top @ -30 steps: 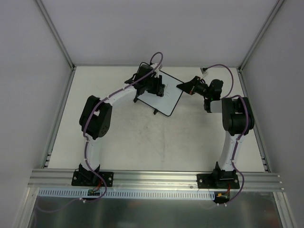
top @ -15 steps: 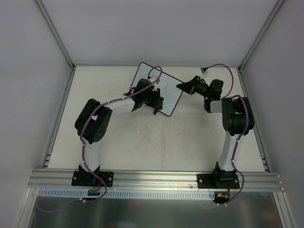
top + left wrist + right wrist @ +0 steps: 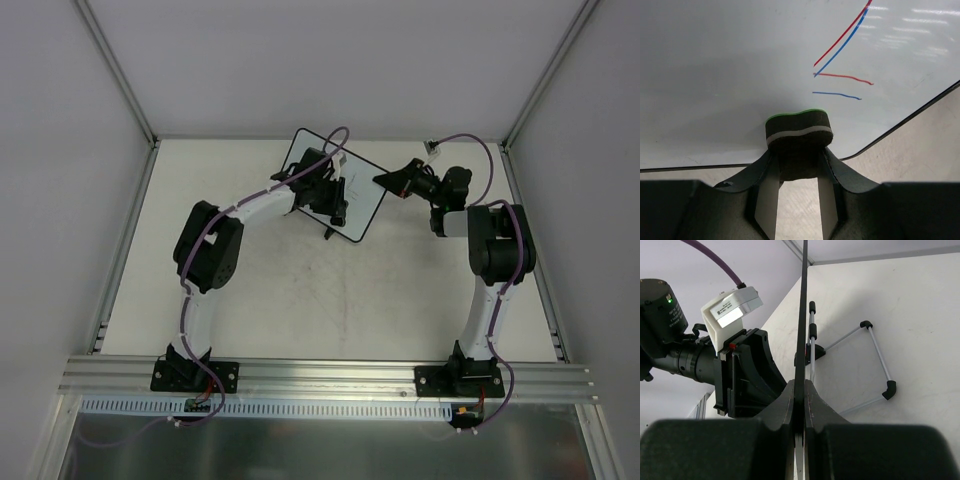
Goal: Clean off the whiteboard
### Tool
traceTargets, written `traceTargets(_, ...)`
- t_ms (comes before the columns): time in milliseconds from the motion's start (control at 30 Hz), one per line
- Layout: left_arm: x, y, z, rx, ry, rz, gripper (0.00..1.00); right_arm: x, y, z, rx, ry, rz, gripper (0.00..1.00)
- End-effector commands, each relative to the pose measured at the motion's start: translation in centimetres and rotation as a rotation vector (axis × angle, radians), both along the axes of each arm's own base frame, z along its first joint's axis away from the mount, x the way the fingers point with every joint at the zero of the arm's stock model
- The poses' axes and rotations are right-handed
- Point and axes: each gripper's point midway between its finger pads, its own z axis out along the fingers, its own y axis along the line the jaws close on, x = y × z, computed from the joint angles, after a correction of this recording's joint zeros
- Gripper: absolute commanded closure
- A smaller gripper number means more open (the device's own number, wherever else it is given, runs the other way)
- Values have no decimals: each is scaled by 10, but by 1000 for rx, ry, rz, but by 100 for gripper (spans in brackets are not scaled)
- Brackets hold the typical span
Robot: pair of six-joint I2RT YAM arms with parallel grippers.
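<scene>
1. The worktop (image 3: 300, 300) is a pale, bare-looking slab, with both my arms bolted at its near edge.
2. My left arm (image 3: 205, 250) reaches from the near-left base towards the middle of the far edge. My right arm (image 3: 495, 255) rises along the right side and bends left at the wrist.
3. The whiteboard (image 3: 367, 193) stands tilted near the middle of the far edge, a little to the right, with one corner pointing towards the far edge. My left wrist camera shows its face (image 3: 730, 60) close up. My right wrist camera sees it edge-on as a thin dark line (image 3: 802, 315).
4. A thin metal stand (image 3: 875, 347) with black caps at its bends sits on the back side of the board, over the worktop.
5. My right fingers (image 3: 800, 400) are clenched on the board's right edge, one finger on each side of it; from above they (image 3: 395, 182) meet that edge.
6. My left fingers (image 3: 799, 167) are grasping an eraser, pinching it from both sides; from above they (image 3: 330, 195) lie over the board's face.
7. The eraser (image 3: 799, 127) is a black block with a grey stripe and a green top. It is pressed to the board near the lower edge.
8. Pen lines (image 3: 842, 42) remain above and right of the eraser: a long red and blue pair, then a short red stroke (image 3: 842, 76) and a short blue one (image 3: 836, 94).
</scene>
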Motion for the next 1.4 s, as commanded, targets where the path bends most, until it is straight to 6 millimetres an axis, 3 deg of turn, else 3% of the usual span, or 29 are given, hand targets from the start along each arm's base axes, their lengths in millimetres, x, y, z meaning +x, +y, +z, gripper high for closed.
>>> traceTargets(0,49,-22,24,-28,-161,7,100,-54,37,58,7,-247,284,100)
traceTargets(33,57,-24,40,-48,-186,11,100,-54,37,57,6,-247,286,100)
traceTargets(233,83,-19,75,-84,-238,31,100,-56,40,56,6,-247,296,100)
traceTargets(533,104,-23,129,-119,-344,49,100,-56,41,54,3,-246,307,100)
traceTargets(633,111,-23,139,-130,-365,53,100,-57,41,53,3,-244,308,100)
traceTargets(767,112,-25,138,-128,-362,45,100,-56,41,53,3,-244,308,100)
traceTargets(1000,97,-18,99,-85,-272,54,100,-55,41,54,4,-246,302,100)
traceTargets(1033,92,-14,86,-70,-245,61,100,-54,40,53,5,-243,299,100)
traceTargets(1100,88,-11,86,-67,-240,73,100,-54,41,53,6,-243,296,100)
traceTargets(1133,82,-10,76,-53,-224,73,100,-53,40,52,6,-240,293,100)
traceTargets(1200,80,-9,87,-62,-259,82,100,-53,40,53,6,-247,290,100)
traceTargets(1233,76,-6,81,-53,-251,83,100,-52,40,52,6,-242,287,100)
traceTargets(1300,74,-4,92,-65,-276,89,100,-52,40,53,6,-249,282,100)
traceTargets(1367,67,-2,92,-62,-272,87,100,-52,38,53,5,-251,274,100)
